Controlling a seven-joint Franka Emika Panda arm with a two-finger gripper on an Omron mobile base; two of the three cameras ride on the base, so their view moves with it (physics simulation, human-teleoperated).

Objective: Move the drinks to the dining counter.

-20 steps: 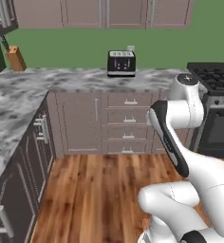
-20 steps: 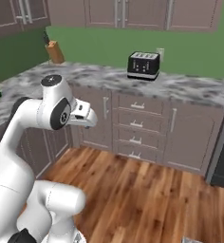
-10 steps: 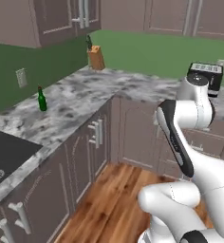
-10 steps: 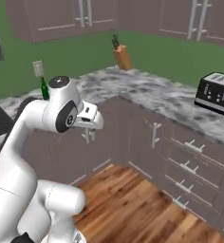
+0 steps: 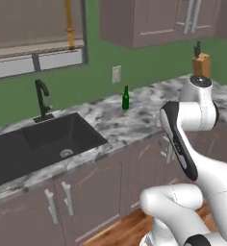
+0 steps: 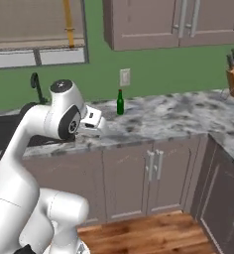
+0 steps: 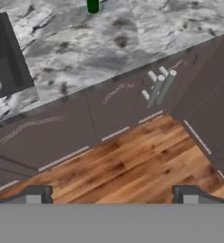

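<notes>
Bottle [image 5: 126, 98], 1 slim dark-green glass one, stands upright on the grey marble counter [image 6: 178, 116] near the green back wall, just below a white wall outlet [image 6: 124, 77]. The gripper [image 7: 114, 192] has its 2 dark finger tips spread wide apart with nothing between them, and it looks down from above the wood floor [image 7: 133, 161] in front of the cabinets. In the hand view, the bottom of the bottle [image 7: 93, 5] shows at the top edge, far from the tips. No writing or label can be read on the bottle or anywhere else. The white arm [image 6: 64, 116] is bent in front of the counter, well apart from the bottle [image 6: 120, 102]. A black sink [image 5: 43, 144] is set into the counter to the left of the bottle, with 1 black tap [image 5: 41, 98] behind it. A wooden knife block [image 5: 201, 65] stands at the far right of the counter. Taupe cabinet doors [image 6: 153, 178] with 2 metal handles side by side are under the counter. A window [image 5: 36, 33] is above the sink.
</notes>
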